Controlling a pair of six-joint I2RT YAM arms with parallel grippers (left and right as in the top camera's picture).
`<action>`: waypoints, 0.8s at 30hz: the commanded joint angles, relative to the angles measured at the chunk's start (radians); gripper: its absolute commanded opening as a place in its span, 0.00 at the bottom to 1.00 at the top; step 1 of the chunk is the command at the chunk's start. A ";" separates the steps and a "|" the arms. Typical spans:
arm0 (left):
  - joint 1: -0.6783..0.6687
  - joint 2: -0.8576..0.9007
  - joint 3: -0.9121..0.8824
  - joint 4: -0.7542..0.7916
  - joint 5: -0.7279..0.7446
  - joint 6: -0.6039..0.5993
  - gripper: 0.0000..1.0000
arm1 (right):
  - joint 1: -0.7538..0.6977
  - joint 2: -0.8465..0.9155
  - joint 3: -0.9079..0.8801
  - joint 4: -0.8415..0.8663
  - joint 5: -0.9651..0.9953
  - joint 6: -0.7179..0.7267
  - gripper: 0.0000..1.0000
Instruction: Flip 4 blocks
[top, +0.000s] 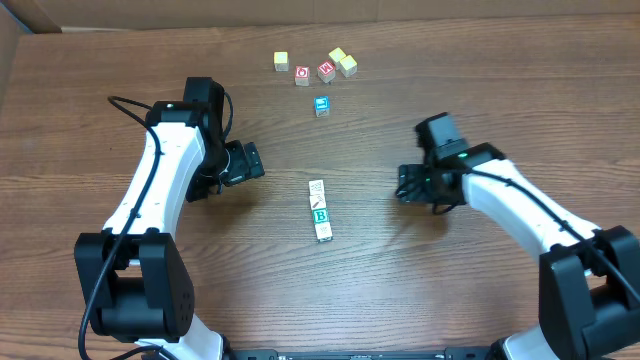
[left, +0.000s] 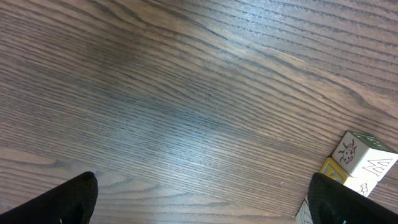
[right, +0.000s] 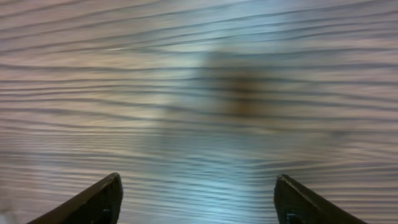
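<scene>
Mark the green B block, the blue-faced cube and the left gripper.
green B block (top: 320, 215): overhead view, on its lettered top face.
blue-faced cube (top: 322, 103): overhead view, on its blue top face.
left gripper (left: 202, 205): left wrist view, midway between its fingertips.

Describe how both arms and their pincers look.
Left arm and right arm: white rounded shells, black joints and bases. A thin black cable loops off the left arm. Left pincer and right pincer are black.
</scene>
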 joint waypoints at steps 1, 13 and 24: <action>-0.002 -0.008 0.010 -0.001 0.001 0.019 1.00 | -0.064 -0.022 0.015 -0.027 0.010 -0.122 1.00; -0.002 -0.008 0.010 0.016 0.000 0.019 1.00 | -0.138 -0.022 0.015 -0.053 0.019 -0.125 1.00; -0.002 -0.008 0.010 0.016 0.000 0.019 1.00 | -0.138 -0.022 0.015 -0.053 0.018 -0.125 1.00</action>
